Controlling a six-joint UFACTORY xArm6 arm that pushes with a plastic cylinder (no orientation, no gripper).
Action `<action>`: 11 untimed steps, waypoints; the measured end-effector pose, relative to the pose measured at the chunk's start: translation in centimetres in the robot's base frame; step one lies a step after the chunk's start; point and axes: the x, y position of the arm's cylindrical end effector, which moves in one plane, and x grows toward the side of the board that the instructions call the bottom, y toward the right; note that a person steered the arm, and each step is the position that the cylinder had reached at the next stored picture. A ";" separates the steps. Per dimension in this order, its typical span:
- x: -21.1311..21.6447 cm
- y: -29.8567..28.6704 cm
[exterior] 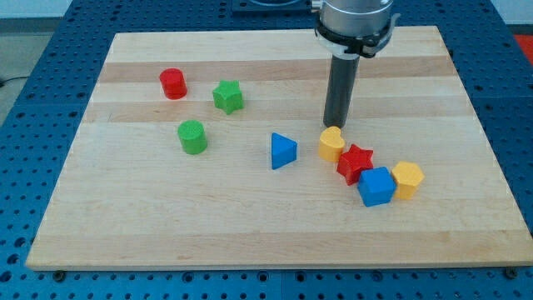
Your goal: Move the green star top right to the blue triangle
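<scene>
Green star (227, 97) flat, no long axis — up-left of blue triangle (282, 151); no claw — my tip (335, 127) touching yellow block (331, 144).

My tip (335, 127) points straight down, rod upright.

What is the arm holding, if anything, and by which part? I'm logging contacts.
Nothing is held. My tip is a bare rod, standing just above the yellow block in the view, far from the green star.
</scene>
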 end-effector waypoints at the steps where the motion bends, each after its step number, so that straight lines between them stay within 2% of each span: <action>1: 2.7 -0.2; 2: 3.3 -0.6; 3: -0.2 -5.5; 4: -1.2 -10.7; 6: -1.4 -17.4; 7: -3.3 -19.5; 8: -6.4 -19.5; 9: -7.0 -16.9; 10: -6.6 -13.0; 11: -4.3 -9.2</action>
